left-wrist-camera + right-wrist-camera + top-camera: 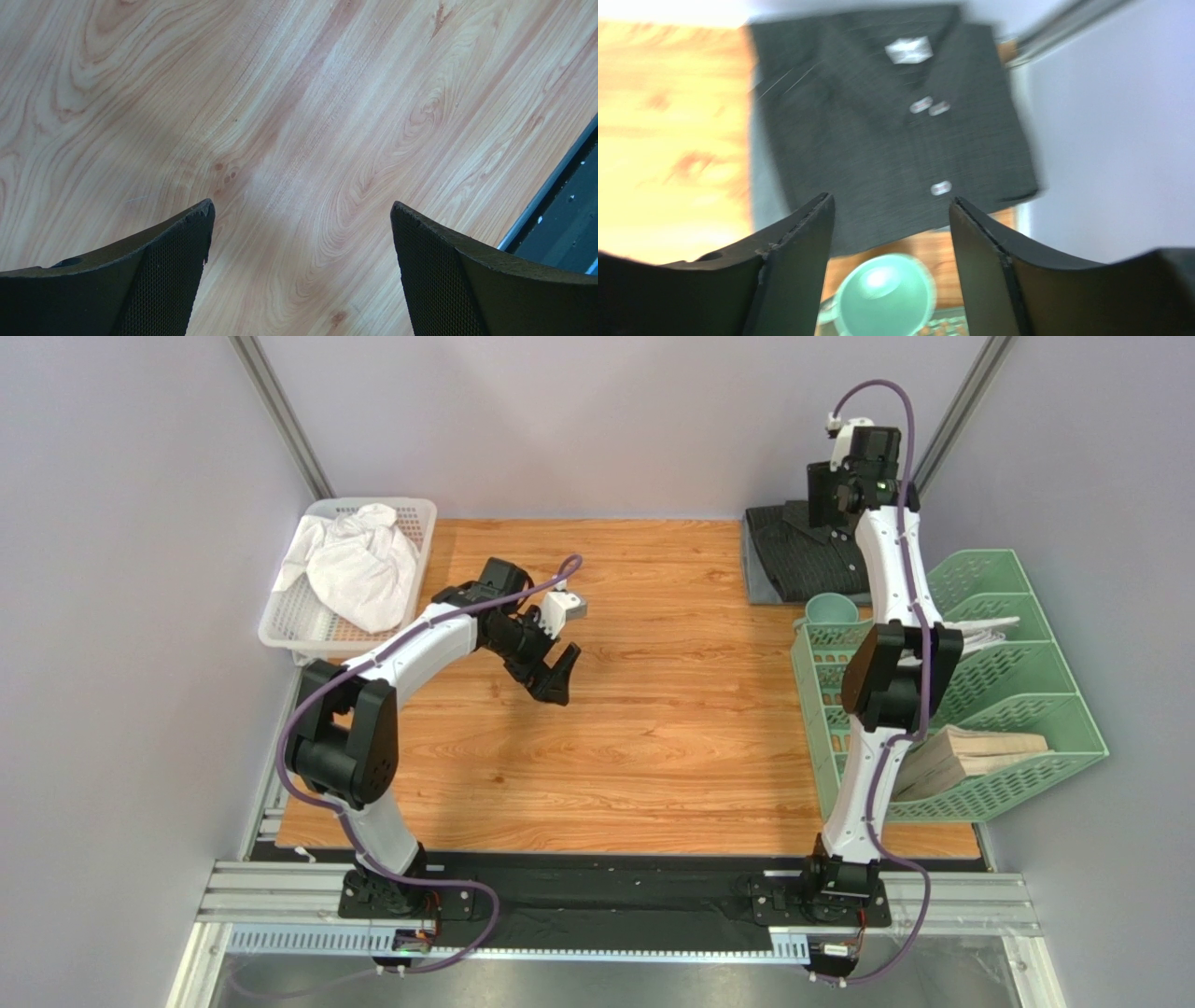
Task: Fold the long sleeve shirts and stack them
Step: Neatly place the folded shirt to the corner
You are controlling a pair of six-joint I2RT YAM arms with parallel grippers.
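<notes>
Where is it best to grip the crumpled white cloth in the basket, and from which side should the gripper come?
Pinch a raised fold on top of the white cloth, coming straight down. It lies heaped and crumpled, so folds stand up, and the basket walls block the sides. The open left gripper is the nearer one.

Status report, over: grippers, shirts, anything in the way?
Left gripper open, empty, over the table. Right gripper open above folded black shirt, far right corner. Green rack close beside right arm.
</notes>
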